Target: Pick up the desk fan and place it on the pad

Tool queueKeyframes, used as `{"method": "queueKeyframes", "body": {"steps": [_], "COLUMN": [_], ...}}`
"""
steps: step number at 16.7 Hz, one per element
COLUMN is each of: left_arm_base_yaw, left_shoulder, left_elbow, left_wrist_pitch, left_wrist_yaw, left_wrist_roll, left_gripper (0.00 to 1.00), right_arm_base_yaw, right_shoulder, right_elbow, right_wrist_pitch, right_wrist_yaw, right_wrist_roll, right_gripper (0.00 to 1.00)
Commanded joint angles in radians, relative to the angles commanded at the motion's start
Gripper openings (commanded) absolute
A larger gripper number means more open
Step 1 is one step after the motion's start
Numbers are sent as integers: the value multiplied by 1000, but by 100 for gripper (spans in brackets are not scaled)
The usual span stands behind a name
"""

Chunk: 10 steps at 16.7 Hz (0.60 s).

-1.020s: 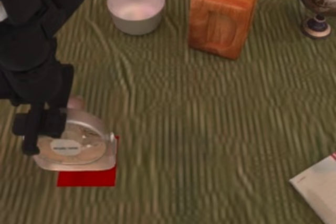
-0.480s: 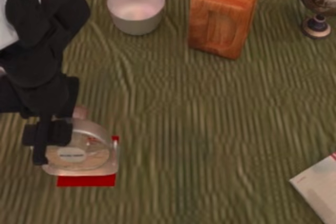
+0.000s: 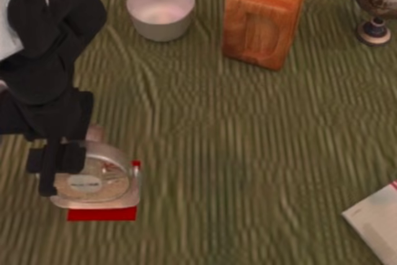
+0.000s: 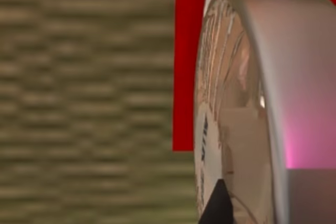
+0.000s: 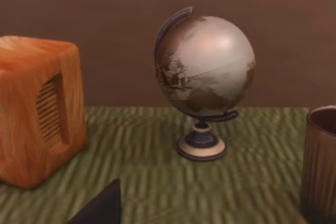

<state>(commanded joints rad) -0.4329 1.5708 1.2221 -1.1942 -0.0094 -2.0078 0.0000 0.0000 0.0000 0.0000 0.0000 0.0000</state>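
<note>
Left gripper point(image 3: 57, 175): fingers clamped on desk fan point(image 3: 96, 181) rim, fan overlapping red pad point(image 3: 102, 213). Right gripper: outside top view, finger state indeterminable.

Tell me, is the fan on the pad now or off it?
On it, partly. The fan covers most of the pad; red shows along its near edge. The left pincer is at it.

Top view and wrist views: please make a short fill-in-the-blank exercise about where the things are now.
1. The desk fan lies over the ___ pad.
2. The left gripper is at the fan, on the table's ___ side.
3. The white bowl stands beside the ___ block.
4. The right wrist view shows a ___ on a stand.

Missing words: red; left; wooden; globe
</note>
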Motion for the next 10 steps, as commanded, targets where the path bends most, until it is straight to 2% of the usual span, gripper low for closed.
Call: {"method": "queueKeyframes", "body": {"steps": [9, 10], "left_arm_base_yaw": [0, 0], "left_shoulder": [0, 0], "left_elbow": [0, 0], "left_wrist_pitch": [0, 0], "left_wrist_yaw": [0, 0], "left_wrist_roll": [0, 0], "left_gripper": [98, 100], "right_arm_base_yaw": [0, 0], "right_shoulder": [0, 0], "right_elbow": [0, 0], "right_wrist_pitch": [0, 0], "right_wrist_yaw": [0, 0], "right_wrist_roll": [0, 0], "right_gripper": [100, 100]}}
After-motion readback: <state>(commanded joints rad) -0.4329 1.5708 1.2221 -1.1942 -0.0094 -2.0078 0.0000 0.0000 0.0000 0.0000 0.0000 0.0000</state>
